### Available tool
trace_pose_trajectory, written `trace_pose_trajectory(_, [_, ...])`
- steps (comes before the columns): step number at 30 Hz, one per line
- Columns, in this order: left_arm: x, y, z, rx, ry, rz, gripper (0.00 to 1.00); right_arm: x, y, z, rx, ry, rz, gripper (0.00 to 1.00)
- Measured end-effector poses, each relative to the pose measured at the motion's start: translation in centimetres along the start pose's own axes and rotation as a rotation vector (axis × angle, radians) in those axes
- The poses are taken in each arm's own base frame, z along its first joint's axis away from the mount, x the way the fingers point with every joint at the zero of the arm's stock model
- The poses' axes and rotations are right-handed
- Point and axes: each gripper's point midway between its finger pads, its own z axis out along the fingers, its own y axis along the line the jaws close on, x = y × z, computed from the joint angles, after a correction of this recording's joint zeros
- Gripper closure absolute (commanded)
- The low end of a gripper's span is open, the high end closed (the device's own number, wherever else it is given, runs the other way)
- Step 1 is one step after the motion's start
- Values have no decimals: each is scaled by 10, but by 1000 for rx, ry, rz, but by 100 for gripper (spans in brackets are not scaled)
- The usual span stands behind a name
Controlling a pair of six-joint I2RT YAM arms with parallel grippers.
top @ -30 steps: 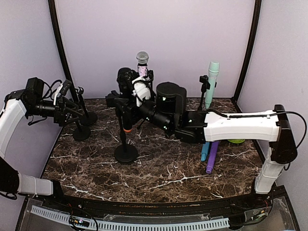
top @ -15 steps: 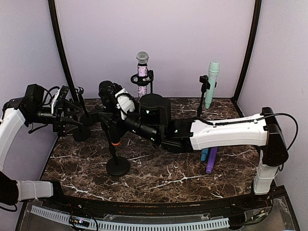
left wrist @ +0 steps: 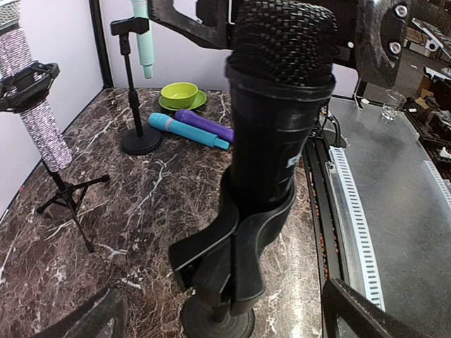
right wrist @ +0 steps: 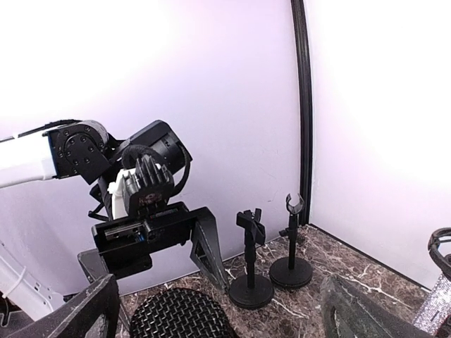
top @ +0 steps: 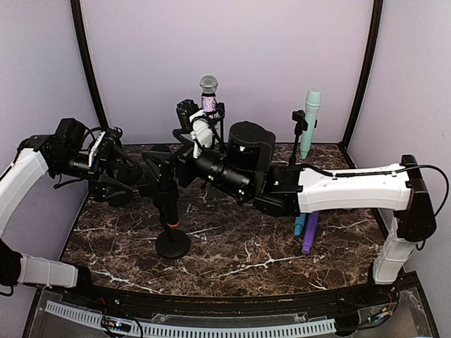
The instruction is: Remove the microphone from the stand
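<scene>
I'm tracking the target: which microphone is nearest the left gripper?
The black microphone, clipped in its stand right before the left gripper; the sparkly mic, mint mic, blue mic and purple mic sit farther off.

Five microphones point(left wrist: 282, 105), five stands point(left wrist: 134, 91), two of them empty, and one green bowl point(left wrist: 179, 93)

- Framed a black mesh-domed microphone head point(right wrist: 182, 314) at the bottom edge, between the two dark grey fingers point(right wrist: 77, 313) of the right gripper point(right wrist: 218, 311), which were spread wide and clear of it.
- Faced the white-and-black left arm point(right wrist: 28, 158), with the left gripper point(right wrist: 158, 276) splayed just above the mesh.
- Took in two black round-based microphone stands point(right wrist: 251, 285) side by side on the dark veined marble tabletop point(right wrist: 338, 262).
- Caught a glittery silver microphone handle point(right wrist: 431, 315) at the right edge.
- Closed behind with a pale lilac wall point(right wrist: 211, 84) and a black upright pole point(right wrist: 303, 105).
</scene>
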Motion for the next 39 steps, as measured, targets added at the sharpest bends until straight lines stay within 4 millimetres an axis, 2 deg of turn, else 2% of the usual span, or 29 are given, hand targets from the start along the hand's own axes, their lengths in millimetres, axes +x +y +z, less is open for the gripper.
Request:
trace_pose_trajectory(2, [-2, -5, 5, 29, 3, 22, 2, -4, 1, -1, -13, -6, 5, 7])
trace_pose_trajectory(5, [-1, -12, 12, 63, 12, 37, 4, -2, 4, -2, -29, 0, 8, 10])
trace_pose_trajectory(14, [9, -13, 29, 126, 62, 49, 11, 32, 8, -5, -60, 106, 2, 14])
trace_pose_trajectory(18, [10, -12, 37, 154, 77, 56, 27, 47, 10, -8, -73, 152, 9, 23])
trace_pose_trajectory(22, [11, -11, 43, 178, 87, 76, 44, 50, 11, -9, -78, 167, 17, 33])
trace_pose_trajectory(25, [10, -9, 44, 176, 92, 103, 59, 51, 12, -9, -80, 170, 16, 46])
trace_pose_trajectory(27, [10, -9, 44, 174, 96, 118, 70, 51, 12, -9, -81, 170, 18, 56])
trace_pose_trajectory(28, [10, -9, 43, 175, 96, 126, 80, 53, 12, -9, -81, 176, 18, 60])
trace_pose_trajectory(29, [10, -9, 44, 175, 97, 135, 91, 54, 12, -9, -81, 184, 15, 61])
trace_pose_trajectory(30, [11, -9, 44, 173, 99, 140, 95, 57, 11, -10, -78, 193, 15, 62])
trace_pose_trajectory(35, [11, -8, 44, 168, 104, 158, 96, 57, 9, -11, -69, 212, -14, 69])
trace_pose_trajectory(39, [11, -7, 44, 164, 107, 159, 96, 38, 6, -13, -53, 188, -36, 70])
